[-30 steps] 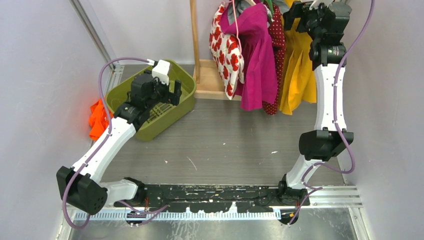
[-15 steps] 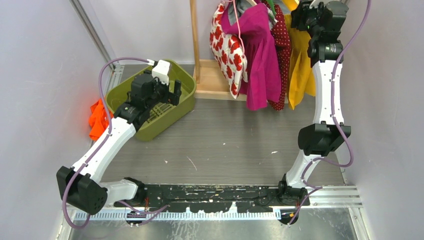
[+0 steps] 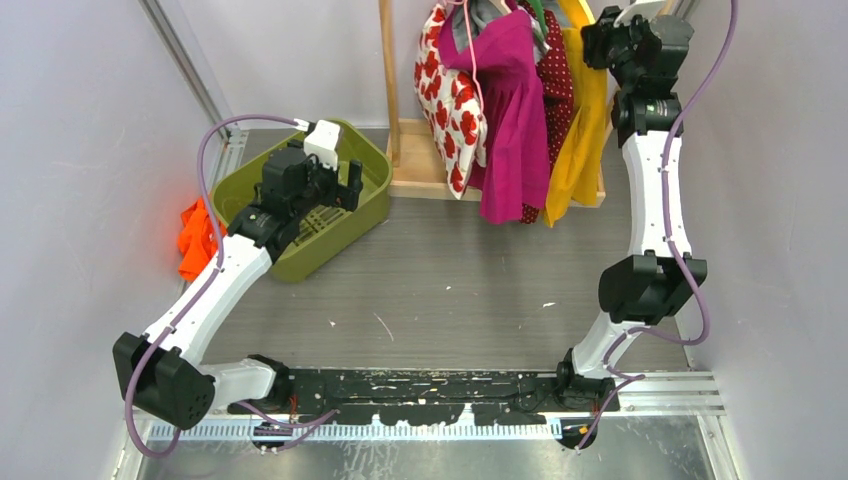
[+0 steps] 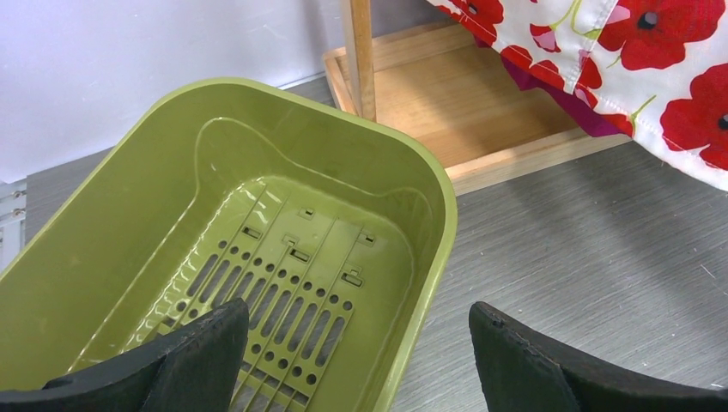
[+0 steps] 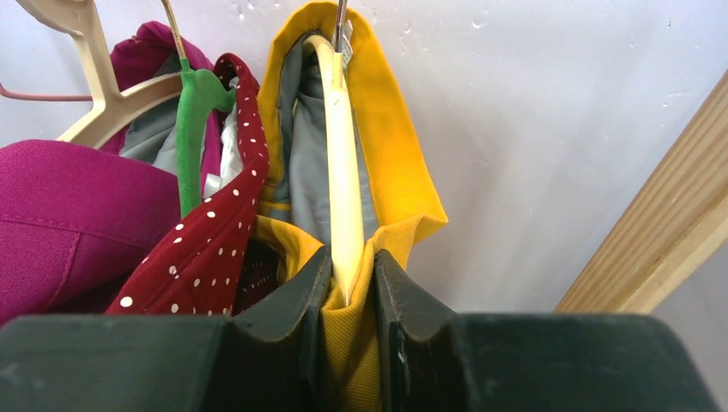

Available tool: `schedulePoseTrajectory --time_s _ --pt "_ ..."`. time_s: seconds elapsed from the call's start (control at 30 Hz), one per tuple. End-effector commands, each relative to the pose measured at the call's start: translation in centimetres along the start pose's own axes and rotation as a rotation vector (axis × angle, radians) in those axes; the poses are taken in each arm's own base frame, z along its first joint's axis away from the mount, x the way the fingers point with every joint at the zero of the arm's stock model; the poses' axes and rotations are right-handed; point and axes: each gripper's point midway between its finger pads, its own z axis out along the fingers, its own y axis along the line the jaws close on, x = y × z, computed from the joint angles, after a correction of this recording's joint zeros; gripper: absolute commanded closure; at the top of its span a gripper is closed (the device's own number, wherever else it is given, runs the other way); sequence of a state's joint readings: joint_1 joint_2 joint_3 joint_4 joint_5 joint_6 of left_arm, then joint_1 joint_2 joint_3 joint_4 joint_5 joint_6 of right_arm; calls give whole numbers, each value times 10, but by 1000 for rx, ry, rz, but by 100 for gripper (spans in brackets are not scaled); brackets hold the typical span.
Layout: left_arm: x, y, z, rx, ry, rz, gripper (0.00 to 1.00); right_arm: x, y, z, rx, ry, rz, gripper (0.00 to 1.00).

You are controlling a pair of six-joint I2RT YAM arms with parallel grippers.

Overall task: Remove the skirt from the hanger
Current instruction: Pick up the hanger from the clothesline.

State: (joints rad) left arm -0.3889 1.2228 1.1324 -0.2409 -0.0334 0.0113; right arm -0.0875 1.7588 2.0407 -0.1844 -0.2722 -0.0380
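This is a robotics lab test cell: a wooden clothes rack [image 3: 415,165] hung with bright garments [image 3: 515,130] stands on a grey surface [image 3: 450,280], bare pale walls [image 3: 80,150] close behind and beside it. In front of the rack, two cabled robot arms [image 3: 215,290] are bolted to a metal rail [image 3: 680,395].

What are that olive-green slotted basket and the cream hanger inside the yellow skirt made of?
The olive-green slotted basket looks like moulded plastic: glossy, with shiny highlights. The cream hanger is probably smooth plastic; painted wood is possible. The yellow skirt is matte woven cloth with a visible weave.
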Motion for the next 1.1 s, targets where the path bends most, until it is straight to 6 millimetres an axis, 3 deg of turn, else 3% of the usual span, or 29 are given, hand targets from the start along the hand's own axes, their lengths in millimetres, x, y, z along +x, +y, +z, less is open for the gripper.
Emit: schedulePoseTrajectory --time_s 0.0,0.23,0.8,1.07 --pt "-17 2 -7 -14 -62 7 3 -25 19 -12 -58 -74 41 99" --pt "-17 3 -8 -20 -62 6 8 -59 17 -22 -23 -221 47 99" --pt "-18 2 -5 -14 -56 8 9 -180 -1 -70 111 -662 67 100" --pt "-14 2 -3 -12 -48 6 9 -217 -5 -72 118 -785 82 100"
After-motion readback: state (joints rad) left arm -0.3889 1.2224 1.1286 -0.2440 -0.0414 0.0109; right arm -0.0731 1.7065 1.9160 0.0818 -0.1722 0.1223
